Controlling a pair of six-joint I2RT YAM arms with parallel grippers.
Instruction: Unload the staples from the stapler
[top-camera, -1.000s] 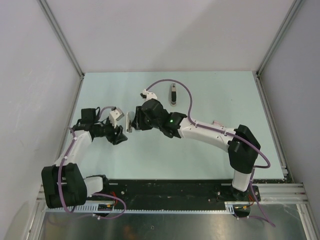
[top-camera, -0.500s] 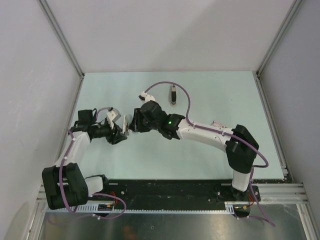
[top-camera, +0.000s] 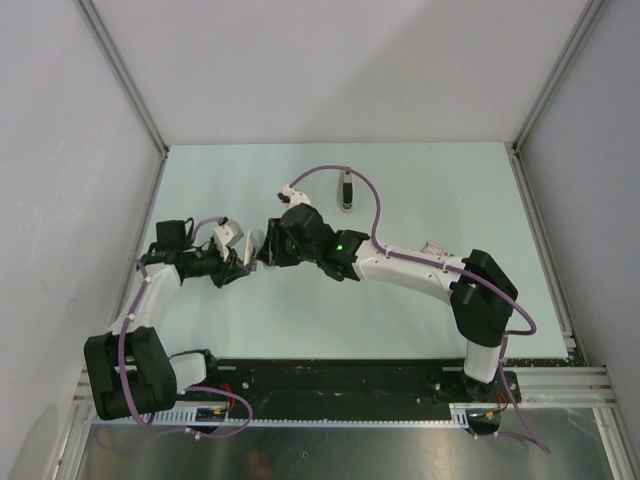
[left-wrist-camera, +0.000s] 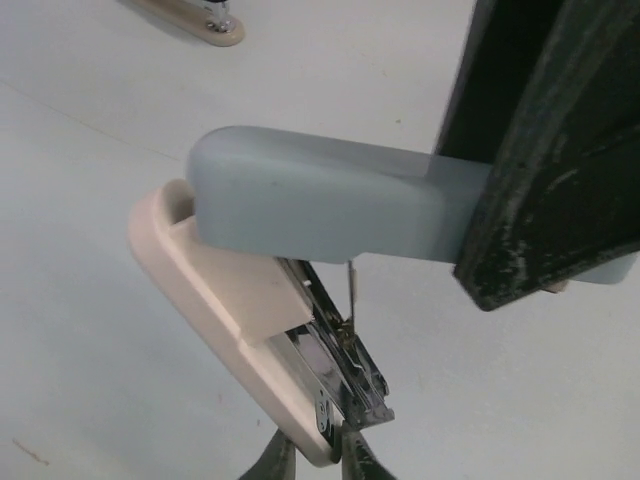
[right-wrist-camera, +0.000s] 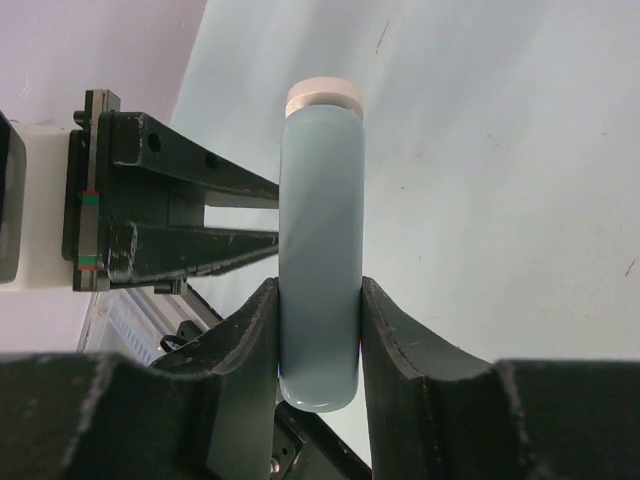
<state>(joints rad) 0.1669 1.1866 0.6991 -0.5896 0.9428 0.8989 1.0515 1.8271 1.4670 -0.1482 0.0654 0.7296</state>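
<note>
The stapler (left-wrist-camera: 320, 205) has a blue-grey top and a cream base (left-wrist-camera: 215, 280) and is held in the air between both arms. It is swung open, and its silvery metal magazine (left-wrist-camera: 345, 360) with a thin spring rod is bared. My right gripper (right-wrist-camera: 320, 340) is shut on the blue-grey top (right-wrist-camera: 320, 230). My left gripper (left-wrist-camera: 315, 465) pinches the low end of the base and magazine. I cannot make out the staples in the magazine. In the top view the two grippers meet at the stapler (top-camera: 256, 246), left of the table's middle.
A slim dark bar with a silvery strip (top-camera: 345, 190) lies on the table at the far middle, behind the right wrist. A small pinkish object (top-camera: 437, 247) lies at the right by the right arm. Grey walls stand on three sides of the pale table (top-camera: 440, 180).
The grippers have drawn a little closer together: the right wrist has shifted slightly left and the left gripper has closed without moving. The dark bar has not moved.
</note>
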